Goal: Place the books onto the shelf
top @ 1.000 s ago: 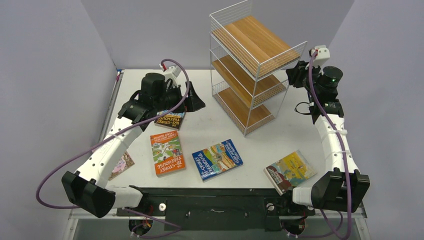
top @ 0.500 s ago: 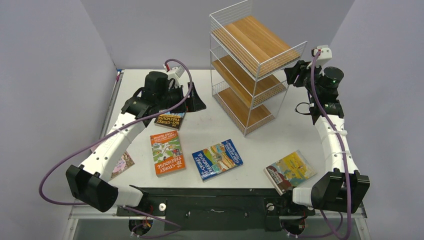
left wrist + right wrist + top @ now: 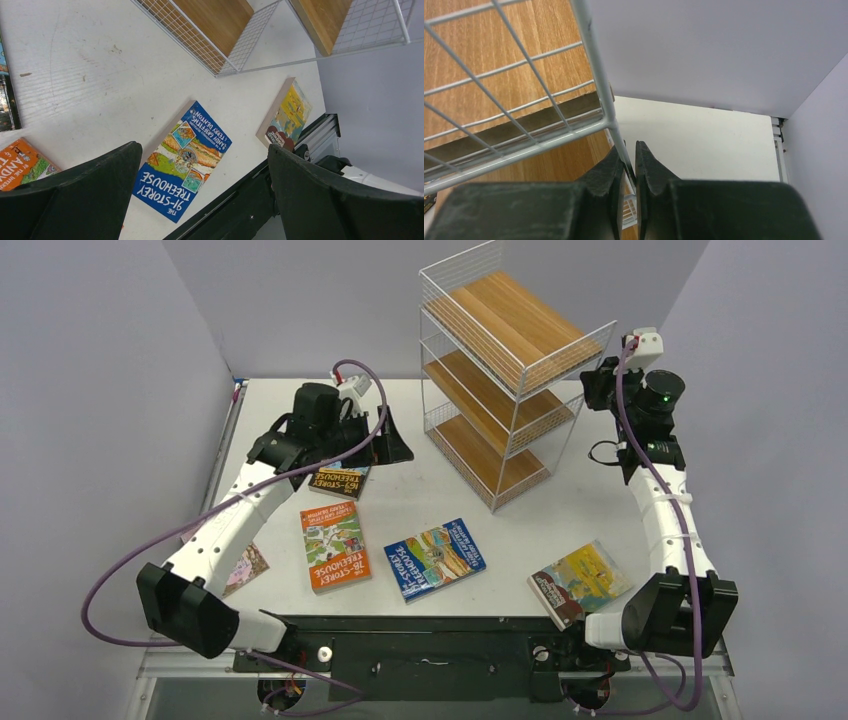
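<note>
**Five books flat, none shelved: shift the rack, then lift**

Top view: all five books lie on the table (image 3: 420,490), and the shelf (image 3: 510,325) stands bare at 1 o'clock. The dark book (image 3: 340,481) is at 10 o'clock, the orange book (image 3: 333,545) at 8, the blue book (image 3: 435,558) at 6 and the yellow-brown book (image 3: 580,583) at 4. The pink book (image 3: 247,568) is at the 8 o'clock edge, half hidden by the left arm. The left gripper (image 3: 390,445) hangs spread wide just beyond the dark book, holding nothing. The right gripper (image 3: 598,382) sits against the shelf's 3 o'clock corner.

Left wrist view: the spread fingers frame the blue book (image 3: 165,190), with the yellow-brown book (image 3: 287,117) at 2 o'clock and the shelf's foot at 12. A thin paperback lying flat probably gives little to bite. Best come in low at a free edge and work one finger under it.

Right wrist view: the jaws are pinched tight on the shelf's corner wire (image 3: 599,75). This looks like shifting the rack, so it should grip firmly and pull a little at a time, or the light rack may tip or skate.
</note>
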Robot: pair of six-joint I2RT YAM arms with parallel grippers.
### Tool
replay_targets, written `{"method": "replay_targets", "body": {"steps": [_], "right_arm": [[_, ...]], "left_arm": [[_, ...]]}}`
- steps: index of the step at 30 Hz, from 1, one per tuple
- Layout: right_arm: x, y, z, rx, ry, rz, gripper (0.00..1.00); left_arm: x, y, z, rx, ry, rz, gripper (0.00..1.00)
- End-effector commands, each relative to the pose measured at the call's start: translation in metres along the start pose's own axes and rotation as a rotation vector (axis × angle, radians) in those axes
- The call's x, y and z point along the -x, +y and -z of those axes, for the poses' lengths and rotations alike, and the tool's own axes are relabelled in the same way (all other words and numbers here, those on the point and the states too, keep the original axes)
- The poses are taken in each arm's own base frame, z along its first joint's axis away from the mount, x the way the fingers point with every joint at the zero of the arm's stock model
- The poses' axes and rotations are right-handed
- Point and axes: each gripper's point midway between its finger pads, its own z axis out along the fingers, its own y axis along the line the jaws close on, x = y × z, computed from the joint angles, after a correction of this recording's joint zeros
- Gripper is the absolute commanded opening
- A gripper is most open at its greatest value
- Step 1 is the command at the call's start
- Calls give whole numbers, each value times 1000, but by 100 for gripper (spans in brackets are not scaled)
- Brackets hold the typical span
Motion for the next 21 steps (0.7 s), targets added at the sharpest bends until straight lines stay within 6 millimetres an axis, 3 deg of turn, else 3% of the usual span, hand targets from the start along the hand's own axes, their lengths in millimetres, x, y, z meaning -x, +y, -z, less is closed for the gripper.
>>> {"method": "replay_targets", "body": {"steps": [1, 4, 7, 14, 21], "right_arm": [[30, 0, 10, -34, -112, -57, 0], [23, -4, 19, -80, -115, -70, 0], [30, -13, 36, -164, -154, -87, 0], [9, -26, 68, -311, -124, -165, 0], [-26, -28, 112, -443, -76, -287, 0]], "left_arm": [[21, -6, -10, -26, -25, 22, 97], [37, -10, -22, -40, -42, 67, 96], [48, -17, -31, -73, -51, 94, 94], [82, -32, -48, -124, -116, 132, 92], [75, -42, -52, -149, -96, 115, 92]]}}
